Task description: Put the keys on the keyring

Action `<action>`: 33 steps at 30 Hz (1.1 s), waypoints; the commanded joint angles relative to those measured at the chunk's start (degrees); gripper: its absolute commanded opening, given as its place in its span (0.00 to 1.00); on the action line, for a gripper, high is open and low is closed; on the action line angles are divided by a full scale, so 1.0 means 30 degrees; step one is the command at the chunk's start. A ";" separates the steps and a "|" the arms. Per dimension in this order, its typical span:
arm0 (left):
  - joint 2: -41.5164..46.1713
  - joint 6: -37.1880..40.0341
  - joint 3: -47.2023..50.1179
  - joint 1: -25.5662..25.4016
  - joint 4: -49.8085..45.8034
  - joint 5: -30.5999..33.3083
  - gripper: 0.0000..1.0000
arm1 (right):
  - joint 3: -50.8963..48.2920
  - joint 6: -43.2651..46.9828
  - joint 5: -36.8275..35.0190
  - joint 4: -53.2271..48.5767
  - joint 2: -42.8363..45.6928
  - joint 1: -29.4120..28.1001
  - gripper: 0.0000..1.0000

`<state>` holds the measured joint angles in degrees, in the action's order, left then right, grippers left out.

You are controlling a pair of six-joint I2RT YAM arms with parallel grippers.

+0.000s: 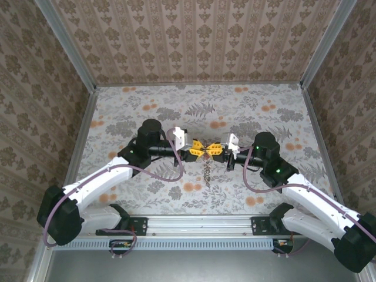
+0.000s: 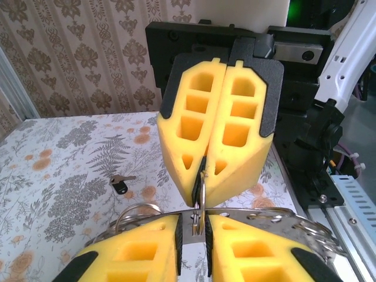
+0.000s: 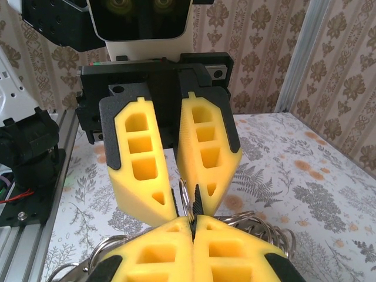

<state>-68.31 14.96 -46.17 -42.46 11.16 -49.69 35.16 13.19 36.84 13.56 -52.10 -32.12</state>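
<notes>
We are seeing both arms meeting tip to tip above the middle of the floral tabletop. The right end effector is clamping fully closed on the thin silver keyring, which is standing on edge between the two pairs of yellow fingers. The left end effector is standing only slightly parted, not gripping anything yet, the bunch hanging beneath the meeting point. A small dark object is lying on the tabletop, well apart
</notes>
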 commanded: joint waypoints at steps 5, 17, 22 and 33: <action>0.0064 -0.0348 -0.0757 -0.0188 0.0536 -0.0829 0.20 | 0.0003 0.0020 -0.0138 0.0659 0.0065 0.0020 0.00; -0.0054 -0.0414 -0.0891 -0.0175 0.0523 -0.0824 0.19 | -0.0044 0.0269 -0.0363 0.0417 0.0111 0.0013 0.00; -0.0022 -0.0417 -0.0885 -0.0173 0.0527 -0.0814 0.19 | -0.0132 0.0469 -0.0523 0.0196 0.0131 0.0013 0.00; -0.0373 -0.0153 -0.1276 -0.0147 -0.0196 -0.0745 0.00 | -0.0086 0.0340 -0.0446 0.0427 0.0175 0.0005 0.00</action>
<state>-68.86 14.70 -47.48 -42.35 10.61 -50.39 34.96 13.67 35.97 13.43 -52.12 -32.12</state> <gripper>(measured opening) 0.045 0.067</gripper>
